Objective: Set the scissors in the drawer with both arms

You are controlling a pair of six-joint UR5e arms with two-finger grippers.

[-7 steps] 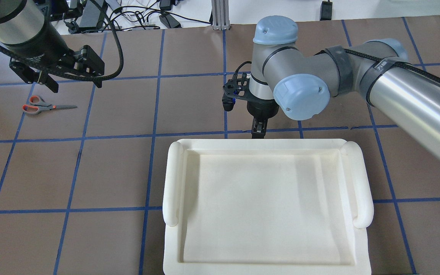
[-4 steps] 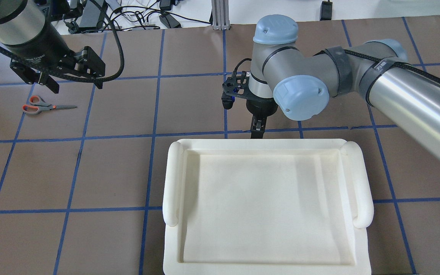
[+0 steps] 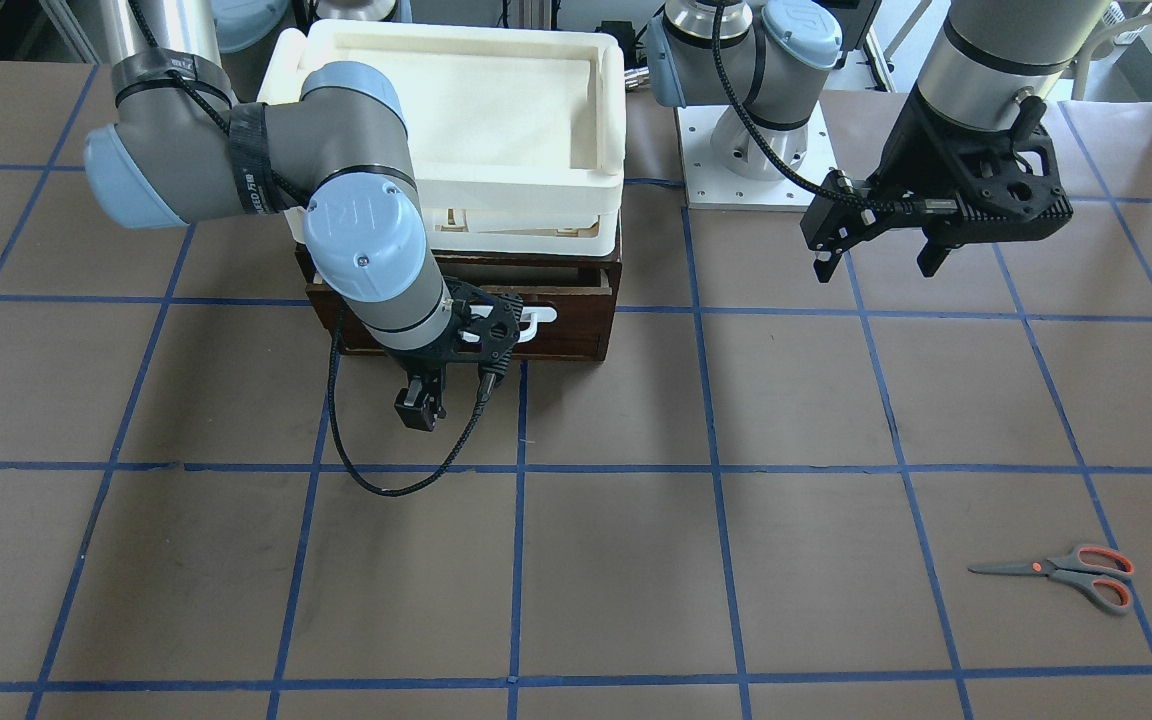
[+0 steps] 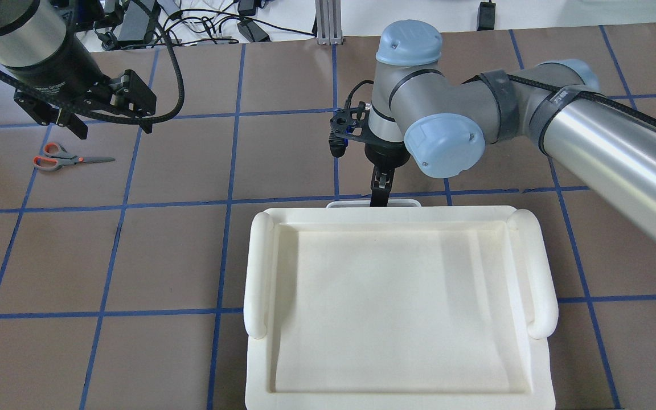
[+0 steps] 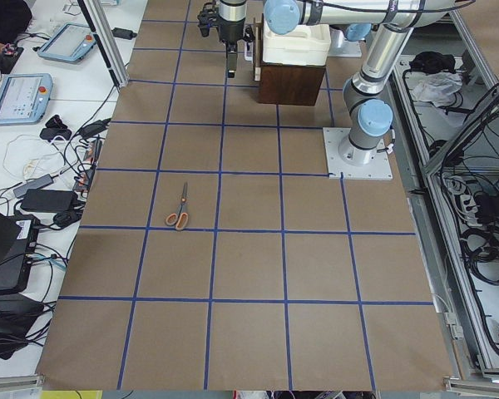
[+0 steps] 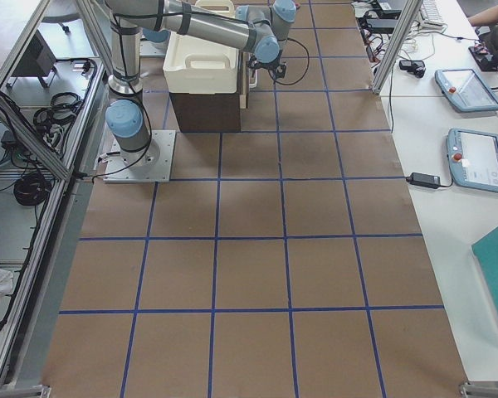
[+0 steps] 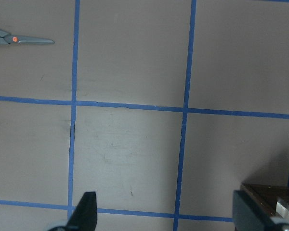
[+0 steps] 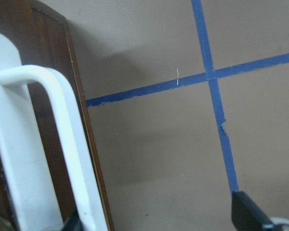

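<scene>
The scissors point(image 4: 69, 159) lie flat on the brown table, far left, and also show in the front view point(image 3: 1066, 572) and at the top left of the left wrist view point(image 7: 19, 39). My left gripper point(image 4: 114, 131) is open and empty, held above the table just beyond them. The dark brown drawer point(image 3: 556, 335) sits under a cream-white tray point(image 4: 396, 215). Its white bar handle point(image 4: 373, 202) peeks out past the tray's far edge. My right gripper point(image 4: 381, 193) points down, open, astride the handle point(image 8: 62, 144), with one finger behind the bar.
The tray point(image 3: 616, 150) covers the drawer box from above. The left arm's base plate point(image 3: 751, 160) stands beside the box. A black cable loop point(image 3: 386, 480) sticks out from the right wrist, clear of the table. Tablets and cables lie beyond the table's edges.
My right gripper has moved away from the tray's far edge, and the white handle has come into view past that edge. The left arm and the scissors have barely moved.
</scene>
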